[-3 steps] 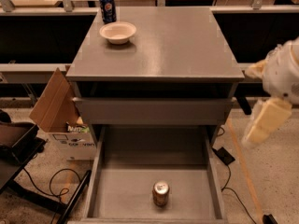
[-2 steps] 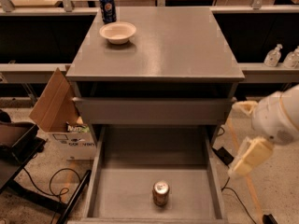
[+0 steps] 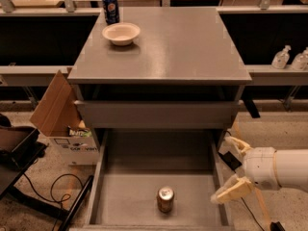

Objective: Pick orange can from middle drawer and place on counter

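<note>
The orange can (image 3: 165,199) stands upright on the floor of the open middle drawer (image 3: 126,196), near its front edge. My gripper (image 3: 221,169) is at the right, over the drawer's right side wall, to the right of the can and apart from it. Its two pale fingers (image 3: 234,189) are spread wide and point left, with nothing between them. The counter (image 3: 173,47) is the grey cabinet top above the drawers.
A white bowl (image 3: 121,33) and a dark blue can (image 3: 110,7) sit at the counter's back left. A closed drawer front (image 3: 154,113) is above the open drawer. An open cardboard box (image 3: 60,114) and cables lie at left. Sanitiser bottles (image 3: 281,57) stand on a ledge at right.
My arm has come down and to the left, from beside the cabinet's right edge to the drawer's right wall. The can has not moved.
</note>
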`<state>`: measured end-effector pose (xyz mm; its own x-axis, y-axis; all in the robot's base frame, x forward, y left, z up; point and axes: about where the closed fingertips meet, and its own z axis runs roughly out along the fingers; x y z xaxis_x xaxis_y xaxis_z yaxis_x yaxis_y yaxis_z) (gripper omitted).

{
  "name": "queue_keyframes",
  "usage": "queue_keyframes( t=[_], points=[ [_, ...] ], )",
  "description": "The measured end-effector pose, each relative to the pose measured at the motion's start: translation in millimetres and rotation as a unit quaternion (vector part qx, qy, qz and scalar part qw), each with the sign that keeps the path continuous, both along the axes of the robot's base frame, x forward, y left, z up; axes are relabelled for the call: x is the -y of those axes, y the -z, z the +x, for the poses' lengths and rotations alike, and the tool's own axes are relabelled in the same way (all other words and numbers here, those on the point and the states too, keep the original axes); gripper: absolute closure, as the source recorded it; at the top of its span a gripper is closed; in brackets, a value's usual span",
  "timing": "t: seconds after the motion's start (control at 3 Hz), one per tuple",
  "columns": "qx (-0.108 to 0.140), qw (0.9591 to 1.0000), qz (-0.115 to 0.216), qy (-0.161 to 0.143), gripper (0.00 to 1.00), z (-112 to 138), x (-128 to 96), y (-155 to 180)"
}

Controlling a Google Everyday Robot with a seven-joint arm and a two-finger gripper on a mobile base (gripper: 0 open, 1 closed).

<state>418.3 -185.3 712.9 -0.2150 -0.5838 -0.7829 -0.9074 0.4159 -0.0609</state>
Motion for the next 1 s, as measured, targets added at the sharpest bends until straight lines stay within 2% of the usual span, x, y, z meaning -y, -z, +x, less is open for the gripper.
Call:
queue_keyframes(
  t=[0.33,0.67,1.0],
  points=[
    [0.023,0.9997,0.0,0.01,0.0,11.2,4.8,8.4],
    [0.019,0.9997,-0.014,0.004,0.0,13.4,-1.2,5.5],
    [0.008,0.9999,0.008,0.002,0.0,0.4,-10.4,43.0]
  ],
)
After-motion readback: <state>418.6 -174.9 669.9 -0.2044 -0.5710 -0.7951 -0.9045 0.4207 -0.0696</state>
